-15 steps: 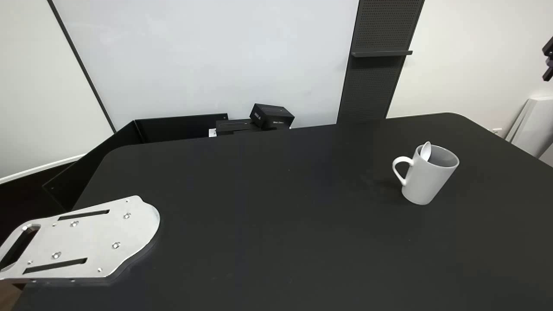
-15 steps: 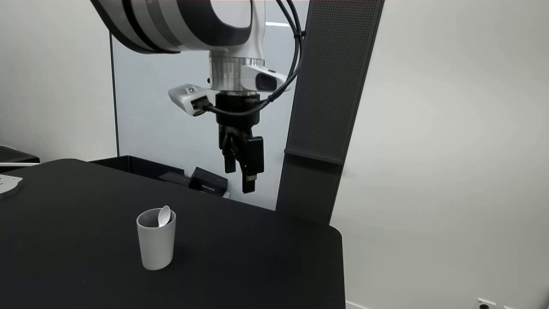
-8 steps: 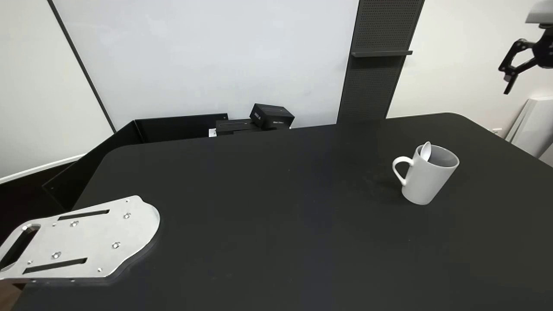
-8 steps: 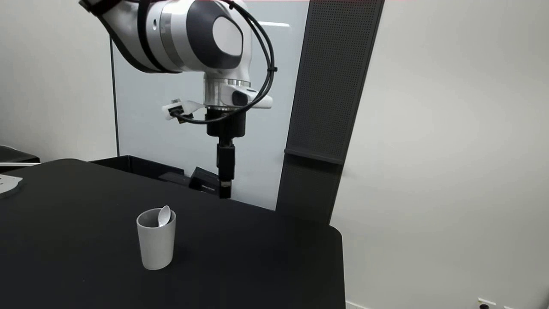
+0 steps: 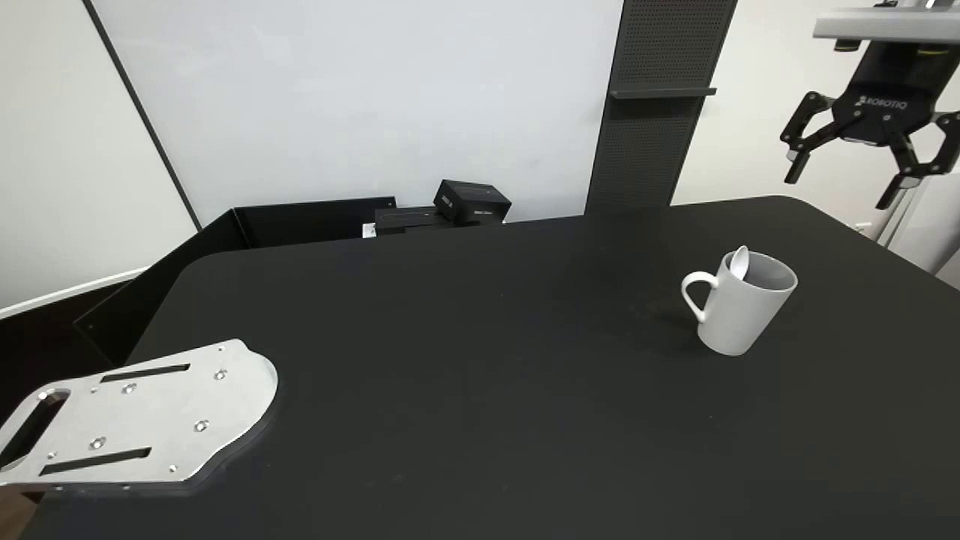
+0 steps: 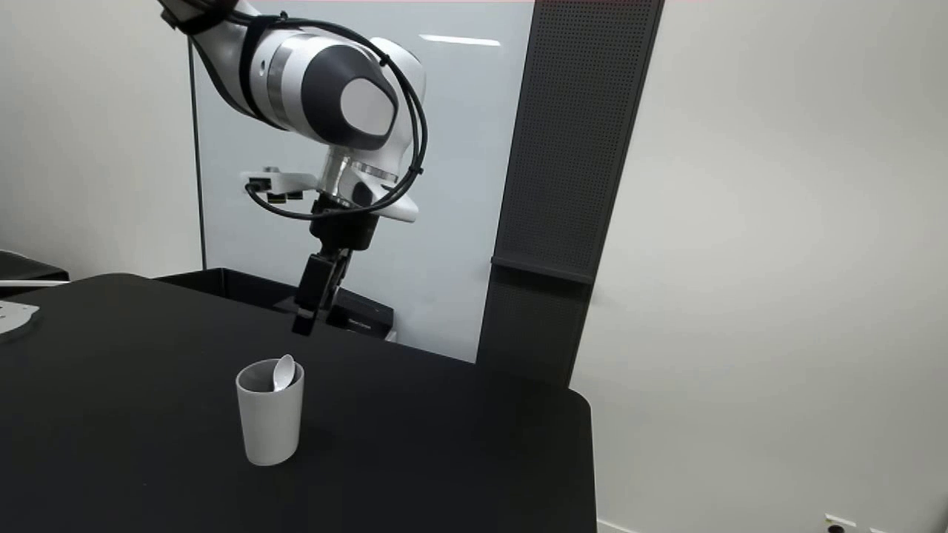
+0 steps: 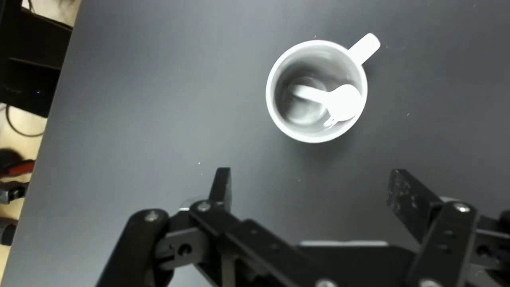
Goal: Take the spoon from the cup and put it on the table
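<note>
The white spoon (image 5: 739, 262) stands in the white cup (image 5: 742, 319) in both exterior views, bowl end up at the rim. The spoon (image 6: 284, 372) and the cup (image 6: 270, 429) stand on the black table (image 6: 444, 444). In the wrist view the spoon (image 7: 344, 103) leans inside the cup (image 7: 312, 138), its bowl by the rim near the handle and its thin handle toward the cup's bottom. My gripper (image 5: 840, 187) is open and empty, above the table and higher than the cup. In the wrist view the fingers of the gripper (image 7: 310, 175) are wide apart, below the cup in the picture.
A white metal plate (image 5: 165, 420) with holes lies at the table's far end from the cup. Black boxes (image 5: 472, 202) sit behind the table's back edge. The cup's loop handle (image 7: 364, 48) sticks out on the side where the spoon's bowl rests.
The gripper has come into an exterior view from the right edge, moving left. It has turned and tilted, and is now closer to the cup. The spoon and the cup have not moved.
</note>
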You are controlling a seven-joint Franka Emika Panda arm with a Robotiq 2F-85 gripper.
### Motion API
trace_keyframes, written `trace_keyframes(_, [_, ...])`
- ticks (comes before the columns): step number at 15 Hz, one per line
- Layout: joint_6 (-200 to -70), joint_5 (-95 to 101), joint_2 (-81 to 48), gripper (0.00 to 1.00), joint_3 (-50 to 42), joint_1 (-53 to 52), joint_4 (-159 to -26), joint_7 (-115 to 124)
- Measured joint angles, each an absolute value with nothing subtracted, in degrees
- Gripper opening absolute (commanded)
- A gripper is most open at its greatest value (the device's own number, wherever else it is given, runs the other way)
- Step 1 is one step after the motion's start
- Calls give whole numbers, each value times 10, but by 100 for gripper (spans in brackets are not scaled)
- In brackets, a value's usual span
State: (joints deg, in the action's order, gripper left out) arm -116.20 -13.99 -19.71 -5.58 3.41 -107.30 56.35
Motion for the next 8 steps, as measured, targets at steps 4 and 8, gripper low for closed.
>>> trace_keyframes(4, [-1158,-156,-198,100,-52,38,-1068,556])
trace_keyframes(8, [-1158,-157,-198,100,-51,40,-1068,553])
